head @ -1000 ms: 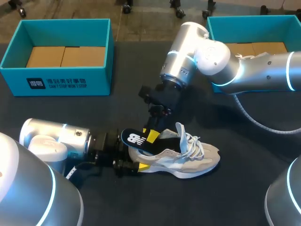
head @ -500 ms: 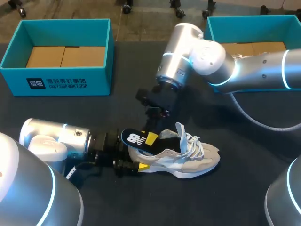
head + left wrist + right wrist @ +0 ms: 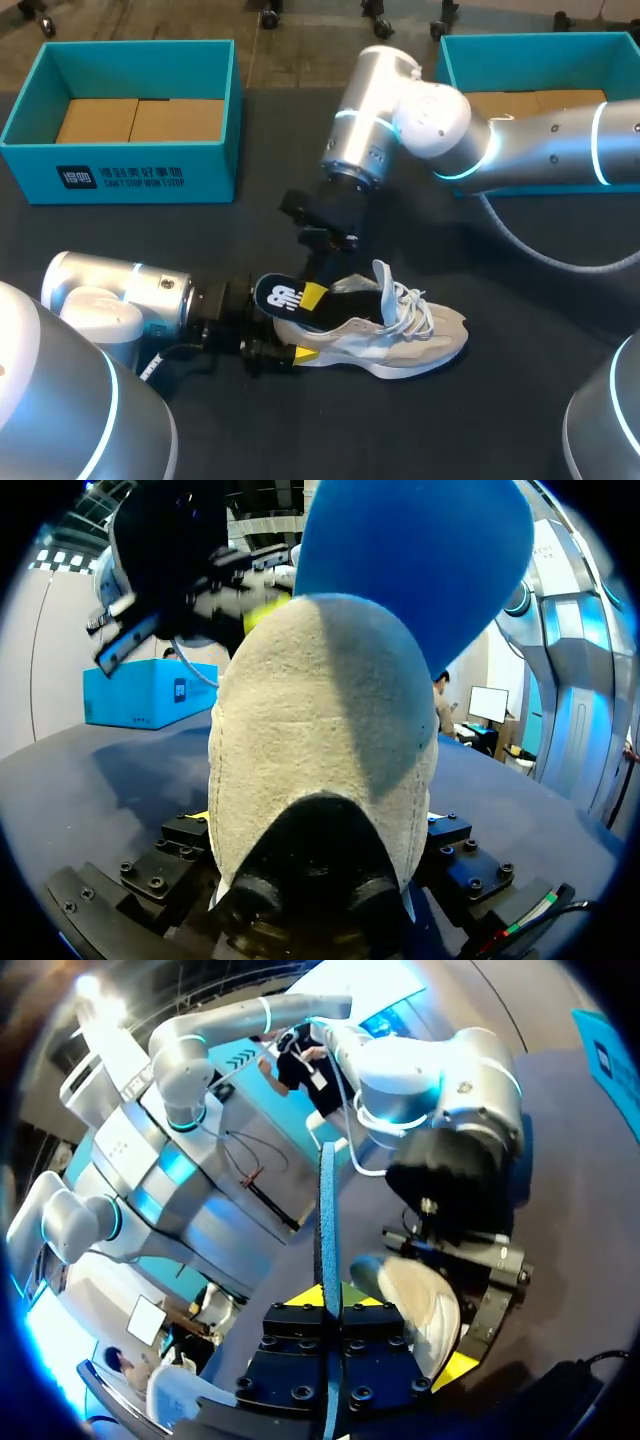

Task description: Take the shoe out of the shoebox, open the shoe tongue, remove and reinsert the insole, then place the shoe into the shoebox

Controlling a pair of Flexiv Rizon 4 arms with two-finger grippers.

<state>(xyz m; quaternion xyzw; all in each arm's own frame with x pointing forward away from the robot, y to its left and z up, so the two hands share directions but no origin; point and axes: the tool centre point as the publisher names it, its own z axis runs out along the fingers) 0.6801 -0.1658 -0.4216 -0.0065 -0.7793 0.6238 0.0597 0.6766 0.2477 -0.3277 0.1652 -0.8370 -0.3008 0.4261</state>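
A grey and white sneaker [image 3: 395, 335] lies on the dark table, toe to the right and laces loose. My left gripper [image 3: 288, 352] is shut on its heel from the left; in the left wrist view the heel [image 3: 320, 730] fills the space between the fingers. A dark blue insole [image 3: 283, 296] with a white logo sticks up out of the heel opening. My right gripper [image 3: 315, 295] comes down from above and is shut on the insole. In the right wrist view the insole [image 3: 326, 1210] shows edge-on between the closed fingers of that gripper [image 3: 328, 1312], with the shoe [image 3: 420, 1305] just beyond.
A teal shoebox [image 3: 150, 175] with a cardboard floor stands at the back left. A second teal box [image 3: 530, 40] stands at the back right, behind my right arm. Bare table lies in front of the shoe and to its right.
My right gripper has closed on the insole, and that arm has shifted a little to the left. The insole has come slightly further out of the heel. The left arm has not moved.
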